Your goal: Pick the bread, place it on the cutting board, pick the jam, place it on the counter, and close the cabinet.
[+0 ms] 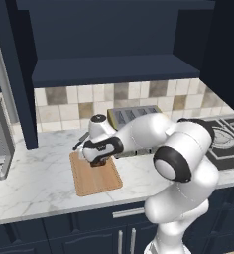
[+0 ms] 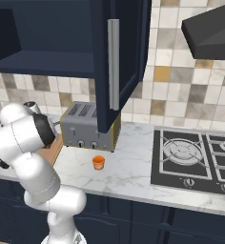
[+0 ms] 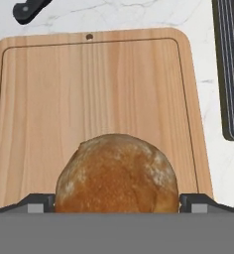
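The bread, a round brown roll with a mottled, floury crust, sits between the gripper's fingertips, which hold it at both sides over the middle of the cutting board. The jam, a small orange jar, stands on the counter before the toaster. The cabinet door hangs open.
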You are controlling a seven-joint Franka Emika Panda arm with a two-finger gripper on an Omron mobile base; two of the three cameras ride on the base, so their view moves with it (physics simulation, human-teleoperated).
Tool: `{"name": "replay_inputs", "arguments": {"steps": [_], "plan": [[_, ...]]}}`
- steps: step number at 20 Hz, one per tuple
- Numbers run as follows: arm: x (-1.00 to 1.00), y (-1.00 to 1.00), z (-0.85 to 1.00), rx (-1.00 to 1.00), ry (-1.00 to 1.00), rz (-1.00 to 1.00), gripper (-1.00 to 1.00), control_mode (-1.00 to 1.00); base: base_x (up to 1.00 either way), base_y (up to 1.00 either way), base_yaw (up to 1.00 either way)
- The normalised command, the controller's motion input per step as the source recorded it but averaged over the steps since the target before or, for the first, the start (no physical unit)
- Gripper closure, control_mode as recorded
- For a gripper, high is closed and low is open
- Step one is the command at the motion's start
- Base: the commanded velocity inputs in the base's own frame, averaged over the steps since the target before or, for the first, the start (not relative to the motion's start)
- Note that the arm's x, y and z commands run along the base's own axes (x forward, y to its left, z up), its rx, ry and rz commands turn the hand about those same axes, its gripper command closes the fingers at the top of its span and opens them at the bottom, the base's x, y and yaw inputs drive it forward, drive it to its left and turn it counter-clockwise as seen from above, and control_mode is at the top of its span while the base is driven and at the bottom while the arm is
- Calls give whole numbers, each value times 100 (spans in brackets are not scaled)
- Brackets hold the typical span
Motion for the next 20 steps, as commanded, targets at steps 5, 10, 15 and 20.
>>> {"name": "replay_inputs", "arguments": {"steps": [5,10,15,20], "plan": [[-21,0,0,0,-11,0,-100,-100,0,0,0],[-21,0,5,0,-14,0,-100,-100,0,0,0],[-9,0,10,0,-8,0,-100,-100,0,0,0],[-12,0,13,0,-15,0,-100,-100,0,0,0]]}}
